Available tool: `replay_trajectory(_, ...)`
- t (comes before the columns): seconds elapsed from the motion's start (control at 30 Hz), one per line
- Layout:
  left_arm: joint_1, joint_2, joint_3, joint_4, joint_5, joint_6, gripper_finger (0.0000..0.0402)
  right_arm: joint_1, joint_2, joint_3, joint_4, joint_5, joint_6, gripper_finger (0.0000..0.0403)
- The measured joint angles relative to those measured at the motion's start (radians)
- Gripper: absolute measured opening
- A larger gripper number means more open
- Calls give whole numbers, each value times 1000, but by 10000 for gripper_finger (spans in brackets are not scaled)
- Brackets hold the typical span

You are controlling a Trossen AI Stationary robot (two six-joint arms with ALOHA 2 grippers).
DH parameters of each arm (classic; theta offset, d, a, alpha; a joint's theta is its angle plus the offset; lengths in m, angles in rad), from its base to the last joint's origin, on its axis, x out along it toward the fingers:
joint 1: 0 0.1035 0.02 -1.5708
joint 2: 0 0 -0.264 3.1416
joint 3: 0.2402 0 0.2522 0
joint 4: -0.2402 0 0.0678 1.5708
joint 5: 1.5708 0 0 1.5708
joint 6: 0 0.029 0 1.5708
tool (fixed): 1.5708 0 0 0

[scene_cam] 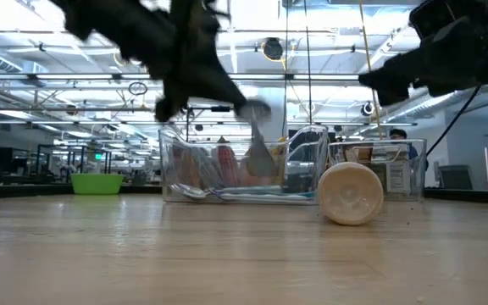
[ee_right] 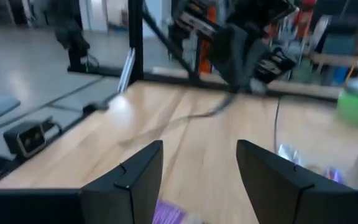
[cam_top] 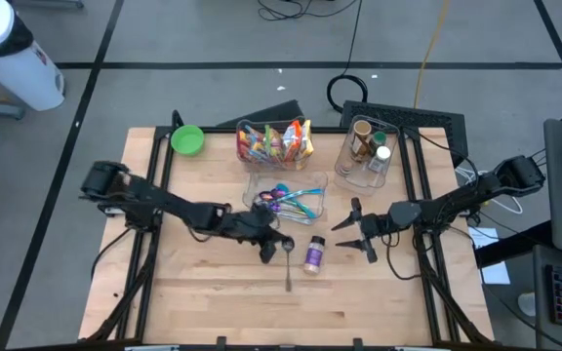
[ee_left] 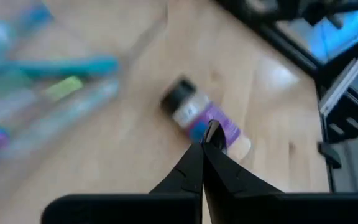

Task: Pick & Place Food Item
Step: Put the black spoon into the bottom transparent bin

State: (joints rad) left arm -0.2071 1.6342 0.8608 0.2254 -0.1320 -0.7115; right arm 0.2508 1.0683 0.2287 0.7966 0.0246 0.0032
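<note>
A small spice bottle with a purple label lies on its side on the wooden table, its round end facing the low view. Just left of it my left gripper is shut on a metal spoon and is raised off the table. The spoon also shows in the low view. My right gripper hovers open to the right of the bottle, level, with nothing between its fingers. My left gripper pinches the spoon between its two shut fingers at the spoon's far end. The fingers slant down from the table's left. The spoon is lifted clear and hangs tilted below the fingers, its long part pointing toward the table's near edge.
A clear tray of coloured utensils stands just beyond the bottle. Behind it are a clear bin of snack packets and a clear bin of bottles. A green bowl sits at the far left.
</note>
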Motion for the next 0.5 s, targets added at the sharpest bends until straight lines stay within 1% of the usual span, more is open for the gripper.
replay_trajectory(0.07,-7,-69,0,-25,-78,40,2,0,0,0,44,0,-30,196)
replay_trajectory(0.17,-17,-167,0,-63,-263,102,2,0,0,0,140,7,-89,196)
replay_trajectory(0.23,-17,-213,2,-53,-384,146,2,0,0,11,177,73,-129,196)
replay_trajectory(0.3,-14,-239,1,-33,-470,203,2,-1,0,41,169,158,-167,196)
replay_trajectory(0.37,-3,-249,1,16,-509,258,1,-1,1,81,137,221,-207,196)
replay_trajectory(0.5,43,-247,1,118,-544,348,1,0,41,194,45,290,-291,196)
